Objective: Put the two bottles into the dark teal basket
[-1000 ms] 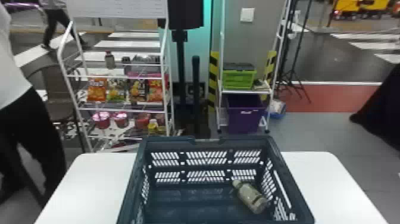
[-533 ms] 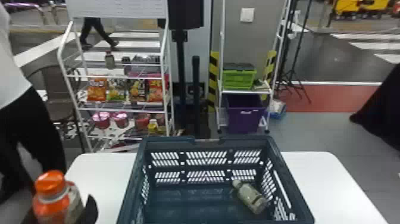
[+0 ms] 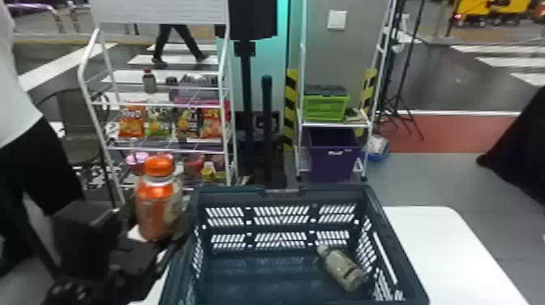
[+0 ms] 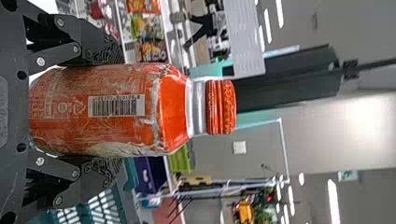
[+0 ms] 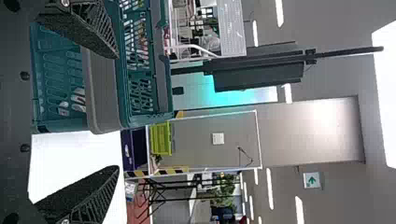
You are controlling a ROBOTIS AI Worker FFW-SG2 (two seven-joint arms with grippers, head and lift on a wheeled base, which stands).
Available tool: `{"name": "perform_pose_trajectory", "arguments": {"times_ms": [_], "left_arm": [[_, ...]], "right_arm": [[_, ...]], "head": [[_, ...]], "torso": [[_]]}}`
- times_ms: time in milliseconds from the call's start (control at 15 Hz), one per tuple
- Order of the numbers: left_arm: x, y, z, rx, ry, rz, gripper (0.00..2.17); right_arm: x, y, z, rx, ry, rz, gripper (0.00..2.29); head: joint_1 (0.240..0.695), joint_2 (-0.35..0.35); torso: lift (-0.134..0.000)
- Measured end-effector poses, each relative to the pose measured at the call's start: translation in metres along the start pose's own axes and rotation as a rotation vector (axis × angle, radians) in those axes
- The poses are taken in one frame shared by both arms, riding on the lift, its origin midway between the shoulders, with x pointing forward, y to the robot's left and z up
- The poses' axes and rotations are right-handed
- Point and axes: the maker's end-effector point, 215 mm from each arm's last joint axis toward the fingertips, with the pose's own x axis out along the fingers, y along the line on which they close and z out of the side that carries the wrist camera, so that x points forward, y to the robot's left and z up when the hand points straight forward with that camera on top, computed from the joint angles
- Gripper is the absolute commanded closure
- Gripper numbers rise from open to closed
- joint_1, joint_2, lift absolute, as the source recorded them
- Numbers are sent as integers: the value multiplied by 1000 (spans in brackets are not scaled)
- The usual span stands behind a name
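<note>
Lying inside basket point(image 3: 231, 195): pale bottle point(image 3: 342, 269)

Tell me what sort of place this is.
Probably a mock shop or demo space: a white rack displays snack bags, and a dark teal basket sits on a white table.

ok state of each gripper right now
Left gripper: closed on the orange bottle.
Right gripper: open, holding nothing.

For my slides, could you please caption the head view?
Orange-capped bottle held upright beside the dark teal basket, another bottle lying inside.
</note>
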Motion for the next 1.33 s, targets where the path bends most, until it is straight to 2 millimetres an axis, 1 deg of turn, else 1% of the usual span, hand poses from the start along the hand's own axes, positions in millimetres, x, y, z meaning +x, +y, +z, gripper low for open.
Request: {"name": "perform_pose_trajectory", "arguments": {"times_ms": [67, 267, 333, 533, 667, 733, 867, 1067, 1200, 1333], "left_arm": [[13, -16, -1, 12, 33, -43, 2128], [46, -67, -24, 44, 155, -184, 2128], [56, -84, -35, 66, 200, -232, 2128], [76, -119, -69, 130, 341, -361, 2128], [79, -135, -89, 183, 456, -437, 2128], [79, -141, -95, 213, 502, -464, 2128], [82, -153, -103, 277, 577, -512, 2128], [85, -172, -113, 325, 684, -599, 2128], [79, -181, -125, 340, 777, -644, 2128], [76, -182, -135, 338, 846, -648, 2098]], "right_arm": [[-3, -1, -1, 0, -2, -4, 33], [-11, -4, -3, 0, -3, -12, 33], [-13, -5, -4, -2, 0, -15, 33], [-19, -9, -5, -7, 8, -23, 33], [-22, -12, -5, -11, 11, -30, 33], [-23, -13, -5, -12, 13, -34, 33], [-24, -15, -7, -13, 18, -40, 33], [-25, -16, -8, -12, 21, -47, 33], [-26, -17, -8, -12, 22, -53, 33], [-27, -19, -8, -12, 22, -58, 33]], "head": [[499, 0], [499, 0], [499, 0], [499, 0], [499, 0], [499, 0], [499, 0], [499, 0], [499, 0], [499, 0]], "torso": [[0], [0], [0], [0], [0], [0], [0], [0], [0], [0]]}}
